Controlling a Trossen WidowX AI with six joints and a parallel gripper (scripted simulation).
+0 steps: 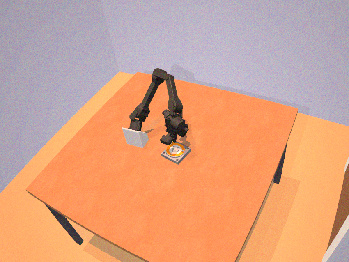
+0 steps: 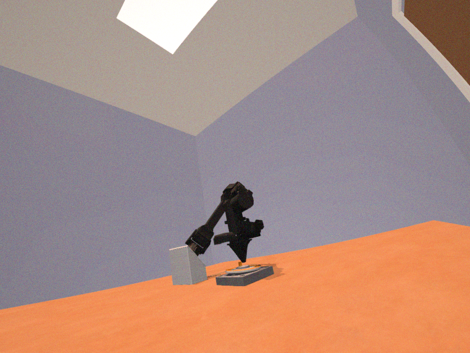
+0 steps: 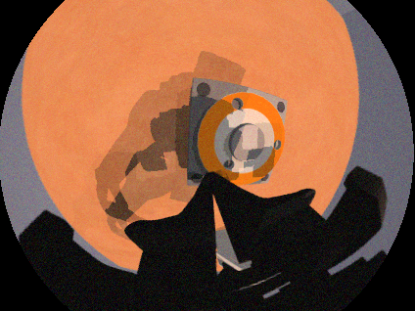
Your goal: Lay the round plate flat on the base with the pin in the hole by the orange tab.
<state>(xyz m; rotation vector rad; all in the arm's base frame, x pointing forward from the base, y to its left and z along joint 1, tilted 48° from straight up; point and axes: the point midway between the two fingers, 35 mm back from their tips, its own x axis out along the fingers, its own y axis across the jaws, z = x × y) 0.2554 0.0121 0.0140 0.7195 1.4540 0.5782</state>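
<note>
The round plate [image 1: 171, 153] [image 2: 231, 270] [image 3: 279, 122], with an orange ring and pale middle, sits around the post [image 3: 250, 138] on the square grey base [image 1: 177, 162] [image 2: 230, 281] [image 3: 196, 117]. In the exterior view its rim shows slightly above the base. The orange tab [image 1: 172, 143] [image 2: 239, 263] stands up at the plate's far edge, close to the fingertips; the fingers hide it in the wrist view. My gripper [image 2: 243, 261] [image 3: 209, 176] is shut and empty, pointing down just above the plate's edge by the tab. Contact cannot be told. The pin cannot be made out.
The orange table [image 1: 168, 203] [image 2: 303, 300] carries the base. The pale wedge-shaped arm mount [image 1: 135, 138] [image 2: 186, 266] stands left of the base in the top and exterior views. My arm arches over from it, and its shadow falls beside the base.
</note>
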